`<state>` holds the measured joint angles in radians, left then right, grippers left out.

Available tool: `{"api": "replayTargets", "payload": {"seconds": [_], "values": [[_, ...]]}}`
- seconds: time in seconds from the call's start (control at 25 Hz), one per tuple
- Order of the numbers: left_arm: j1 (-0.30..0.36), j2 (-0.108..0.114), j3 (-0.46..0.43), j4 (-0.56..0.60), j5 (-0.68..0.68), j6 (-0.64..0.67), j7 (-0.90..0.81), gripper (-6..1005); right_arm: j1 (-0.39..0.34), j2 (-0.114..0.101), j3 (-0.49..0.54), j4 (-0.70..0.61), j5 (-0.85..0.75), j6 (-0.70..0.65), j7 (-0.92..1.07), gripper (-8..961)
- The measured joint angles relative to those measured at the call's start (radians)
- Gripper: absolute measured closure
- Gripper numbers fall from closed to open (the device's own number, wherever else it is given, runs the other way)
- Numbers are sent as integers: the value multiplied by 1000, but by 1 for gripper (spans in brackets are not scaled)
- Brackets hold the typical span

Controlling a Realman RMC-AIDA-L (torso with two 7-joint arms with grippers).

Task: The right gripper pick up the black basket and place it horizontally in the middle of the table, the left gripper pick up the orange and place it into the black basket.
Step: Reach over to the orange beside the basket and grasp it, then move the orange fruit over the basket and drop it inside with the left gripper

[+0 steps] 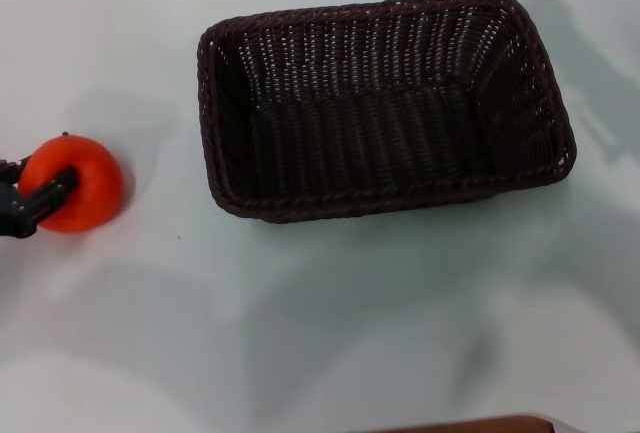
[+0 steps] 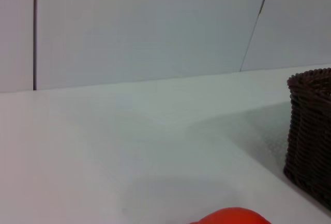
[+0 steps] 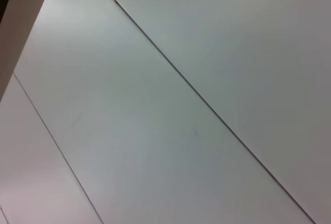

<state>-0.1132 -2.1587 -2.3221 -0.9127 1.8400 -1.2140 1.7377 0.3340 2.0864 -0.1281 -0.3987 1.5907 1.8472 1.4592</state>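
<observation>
1. White and bare of clutter, the table (image 1: pixel 330 333) carries just two things in the head view: the black basket (image 1: pixel 385 103) and the orange (image 1: pixel 75 188).
2. Lying lengthwise across the middle of the table with its open mouth up, the black basket looks already placed, so that half of the job reads as done.
3. At the table's left edge, well apart from the basket, the orange sits on the surface with the left gripper (image 1: pixel 35 198) on it, black fingers (image 1: pixel 50 195) pressed against its near side in what looks like a grip.
4. Right gripper: not in sight in any view; its wrist camera shows mostly pale panelled surfaces.
5. Step in hand, by this reading: the left arm taking hold of the orange, not yet lifted.
6. Next move calls for a lift high enough to clear the braided rim, a carry rightward over the basket, and a release inside it.
</observation>
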Motion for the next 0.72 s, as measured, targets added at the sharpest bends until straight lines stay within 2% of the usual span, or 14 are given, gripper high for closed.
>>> {"api": "replayTargets", "payload": {"seconds": [0.4,0.64,0.72], "values": [[-8,-3,-35,-1,-22,-20,0,574,0,0,23,13,0,0,3,275],[-17,-2,-128,-2,-174,-206,27,623,2,0,24,15,0,0,4,276],[-26,-3,-137,-3,-228,-273,35,669,5,0,24,19,0,0,4,276]]}}
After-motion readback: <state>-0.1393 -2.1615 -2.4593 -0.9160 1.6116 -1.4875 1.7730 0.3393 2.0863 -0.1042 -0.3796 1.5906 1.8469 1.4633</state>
